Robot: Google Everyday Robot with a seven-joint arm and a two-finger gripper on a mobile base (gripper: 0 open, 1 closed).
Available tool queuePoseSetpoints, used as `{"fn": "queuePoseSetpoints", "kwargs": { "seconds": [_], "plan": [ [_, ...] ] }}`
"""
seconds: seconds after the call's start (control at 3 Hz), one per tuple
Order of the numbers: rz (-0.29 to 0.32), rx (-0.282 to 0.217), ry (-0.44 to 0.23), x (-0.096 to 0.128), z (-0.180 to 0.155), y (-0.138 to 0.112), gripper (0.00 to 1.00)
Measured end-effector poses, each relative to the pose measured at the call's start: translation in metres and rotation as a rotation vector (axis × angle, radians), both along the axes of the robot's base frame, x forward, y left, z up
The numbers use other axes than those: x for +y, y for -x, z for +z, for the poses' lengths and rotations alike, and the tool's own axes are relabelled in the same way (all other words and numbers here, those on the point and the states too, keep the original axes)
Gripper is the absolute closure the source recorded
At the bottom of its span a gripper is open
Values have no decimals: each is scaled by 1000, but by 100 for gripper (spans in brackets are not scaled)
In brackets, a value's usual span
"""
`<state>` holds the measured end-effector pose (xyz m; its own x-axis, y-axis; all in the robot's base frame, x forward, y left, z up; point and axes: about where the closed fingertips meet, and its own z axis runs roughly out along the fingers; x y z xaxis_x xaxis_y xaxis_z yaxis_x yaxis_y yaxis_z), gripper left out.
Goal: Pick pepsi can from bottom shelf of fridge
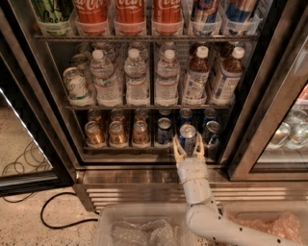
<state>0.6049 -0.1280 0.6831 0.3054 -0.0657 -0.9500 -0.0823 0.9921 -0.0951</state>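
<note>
My gripper (pixel 188 145) sat just right of centre in the frame, reaching up from my white arm (pixel 197 192) to the front edge of the bottom shelf (pixel 120 148) of the fridge (pixel 45 91). Its two pale fingers (pixel 177 151) were pinching the pepsi can (pixel 187 135), one on either side of its lower body, with the silver top facing up above the fingertips. The can stood upright at the front rail, between two other blue cans (pixel 164 129) and slightly forward of them. To the left on the same rack stood a row of gold-brown cans (pixel 118 133). The rack above held water bottles (pixel 137 77), and red Coca-Cola cans (pixel 130 10) lined the top of the frame. Below the shelf ran the steel slatted base (pixel 130 194), and a clear plastic bin (pixel 107 216) lay at the bottom edge.
</note>
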Motion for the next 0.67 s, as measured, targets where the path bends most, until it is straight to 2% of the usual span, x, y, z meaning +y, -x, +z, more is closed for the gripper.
{"fn": "queuePoseSetpoints", "kwargs": {
  "seconds": [0.33,0.67],
  "plan": [
    [33,20,13,1,3,21,100],
    [53,22,18,3,7,31,100]
  ]
}}
